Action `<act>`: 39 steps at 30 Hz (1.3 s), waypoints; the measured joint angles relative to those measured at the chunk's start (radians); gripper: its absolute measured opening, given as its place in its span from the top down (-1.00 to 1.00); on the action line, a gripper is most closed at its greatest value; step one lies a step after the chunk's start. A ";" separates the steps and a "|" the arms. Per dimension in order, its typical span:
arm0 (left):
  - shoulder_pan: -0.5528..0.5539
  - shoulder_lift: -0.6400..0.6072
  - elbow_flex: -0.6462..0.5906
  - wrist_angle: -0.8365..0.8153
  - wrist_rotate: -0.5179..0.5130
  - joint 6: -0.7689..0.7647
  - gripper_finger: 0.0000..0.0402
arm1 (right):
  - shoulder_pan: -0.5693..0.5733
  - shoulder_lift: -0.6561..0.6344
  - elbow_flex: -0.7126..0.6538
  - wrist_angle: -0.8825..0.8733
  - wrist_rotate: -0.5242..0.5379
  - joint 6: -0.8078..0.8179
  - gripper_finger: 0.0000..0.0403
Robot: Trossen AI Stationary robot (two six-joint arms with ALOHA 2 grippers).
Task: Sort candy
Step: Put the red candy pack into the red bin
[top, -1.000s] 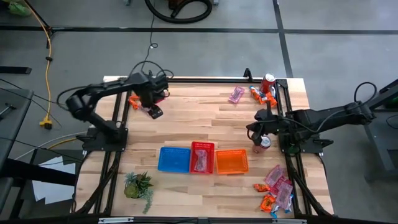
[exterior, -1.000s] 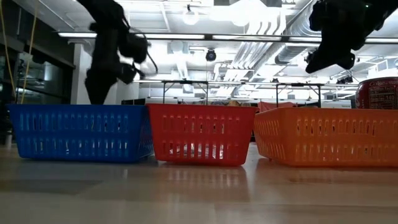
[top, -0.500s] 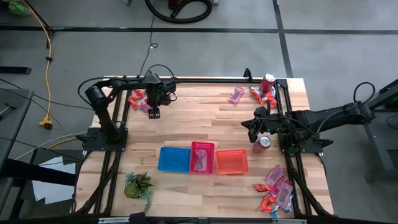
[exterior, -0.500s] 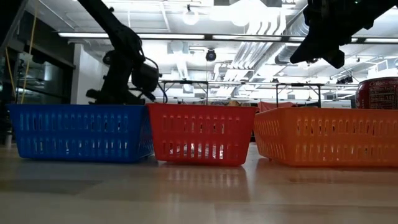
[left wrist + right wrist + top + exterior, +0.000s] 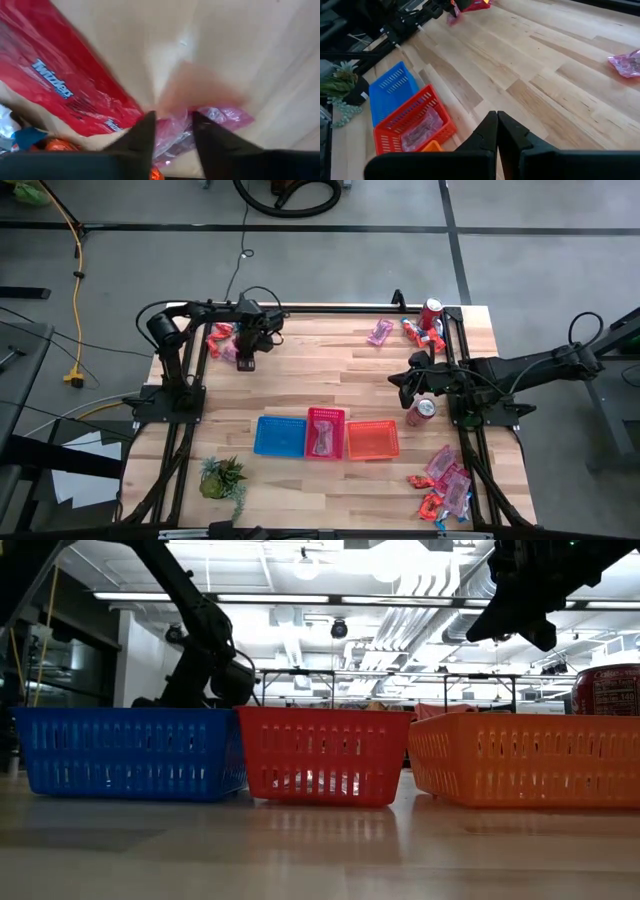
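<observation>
The left gripper [image 5: 170, 131] is down at the tabletop, its two dark fingers [image 5: 142, 137] drawn in close on either side of a pink candy packet [image 5: 210, 120], which bunches between them; the wrapper seems pinched. Just beside it lies a long red candy packet [image 5: 65, 85], with orange wrappers [image 5: 57, 146] peeking out past it. Seen from above, this gripper [image 5: 246, 360] works at the table's 10 o'clock corner, next to a small heap of red and pink candy [image 5: 220, 338] by the frame rail.

The right gripper [image 5: 497, 131] hangs above the table at 3 o'clock with its fingers pressed together and nothing between them. A red soda can [image 5: 421, 411] stands just below it.

Three baskets sit side by side toward 6 o'clock: blue [image 5: 279, 435], red [image 5: 324, 432] with a packet inside, and orange [image 5: 372, 441]. More candy lies at 1 o'clock [image 5: 380, 332], beside a second can [image 5: 431, 311], and in a pile at 5 o'clock [image 5: 442, 480]. A green potted plant [image 5: 222, 477] stands at 7 o'clock. The bare wooden table [image 5: 330, 375] middle is open between the arms.
</observation>
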 joint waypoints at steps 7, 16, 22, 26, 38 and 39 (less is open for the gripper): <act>0.000 -0.122 0.000 -0.022 0.129 -0.087 0.98 | 0.000 0.000 0.000 0.000 -0.001 -0.036 1.00; -0.116 -0.502 0.001 0.201 0.424 -0.344 1.00 | 0.000 0.000 0.001 0.002 -0.001 -0.046 1.00; -0.425 -0.593 0.002 0.356 0.397 -0.304 1.00 | 0.000 0.000 0.001 0.007 -0.002 -0.066 1.00; -0.623 -0.551 0.002 0.495 0.329 -0.191 1.00 | 0.000 0.000 0.001 0.007 -0.003 -0.080 1.00; -0.882 -0.282 0.074 0.759 0.099 0.084 1.00 | 0.000 0.000 0.002 0.001 -0.058 -0.107 1.00; -0.890 -0.257 0.092 0.749 0.098 0.073 1.00 | 0.000 0.000 0.002 -0.002 -0.060 -0.107 1.00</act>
